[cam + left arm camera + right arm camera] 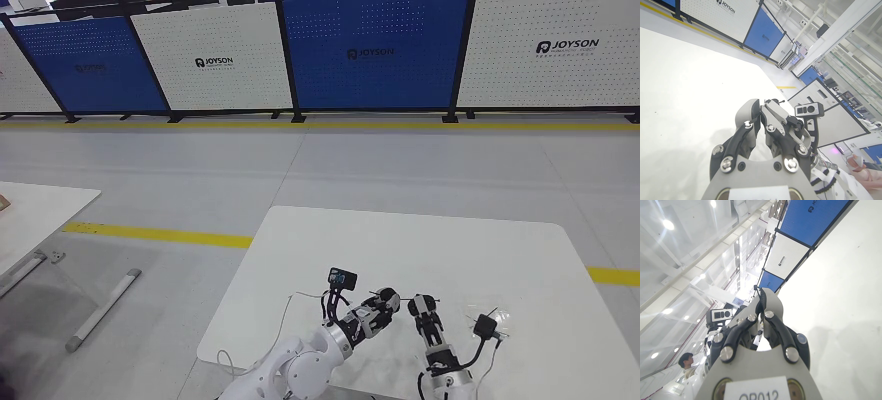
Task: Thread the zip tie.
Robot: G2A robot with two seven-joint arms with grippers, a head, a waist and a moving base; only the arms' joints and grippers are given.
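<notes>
The zip tie is a thin black strip. In the left wrist view a short length of it (754, 120) comes out from between the pads of my left gripper (760, 108), which is shut on it. My right gripper (761, 293) is shut on the other end, and the tie's small square head (755, 287) sticks out past its fingertips. From the left wrist view that head (781, 101) shows just beyond the right gripper's tip. In the top view the left gripper (389, 298) and right gripper (421, 304) meet tip to tip, high over the table's near edge.
The white table (450, 240) stretches away from the grippers with nothing standing on it. A thin cable (287, 310) hangs at its near left edge. A second white table (40, 210) stands off to the far left across the floor.
</notes>
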